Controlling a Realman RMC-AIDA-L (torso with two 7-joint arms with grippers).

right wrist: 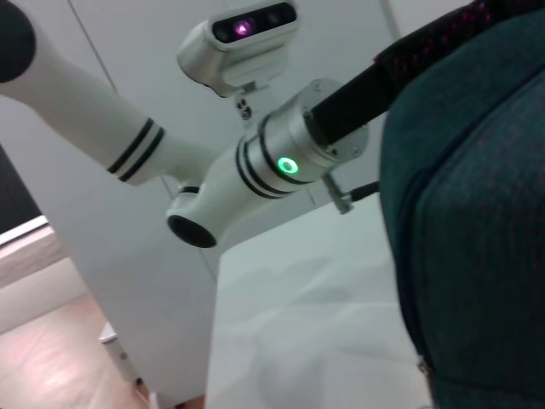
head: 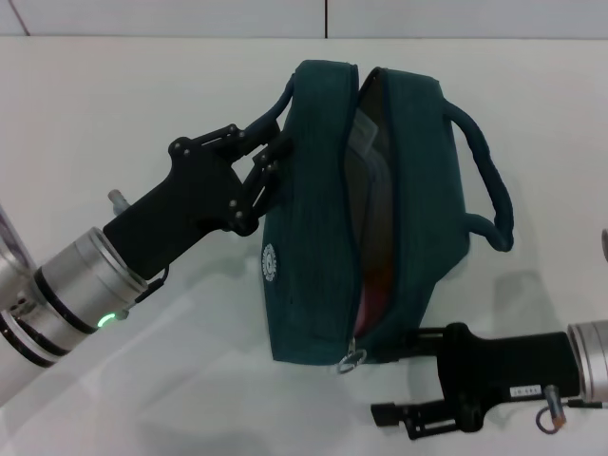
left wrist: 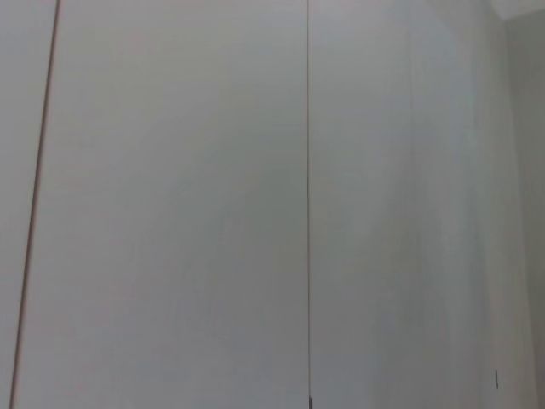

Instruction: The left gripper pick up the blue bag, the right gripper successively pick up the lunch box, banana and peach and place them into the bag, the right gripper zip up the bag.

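Bag: blue bag (head: 313,218) stands on the white table (head: 114,104), centre of the head view, long axis running from 12 to 6 o'clock.
Opening: top zip is parted along most of its length; dark interior with something reddish shows through the gap, contents not identifiable.
Zip pull: metal zip pull (head: 353,359) hangs at the 6 o'clock end of the bag.
Handles: one strap loops out at 3 o'clock, clear of both arms; the other sits at the 10 o'clock side.
Left gripper: left gripper (head: 275,157) comes in from 8 o'clock, fingers closed narrow on the 10 o'clock strap and bag edge.
Right gripper: right gripper (head: 404,415) lies low at 5 o'clock, just beside the bag's near end; fingers spread wide.
Right wrist view: bag fabric (right wrist: 477,213) fills one side, left arm (right wrist: 255,170) with green light beyond.
Left wrist view: plain pale panels only.
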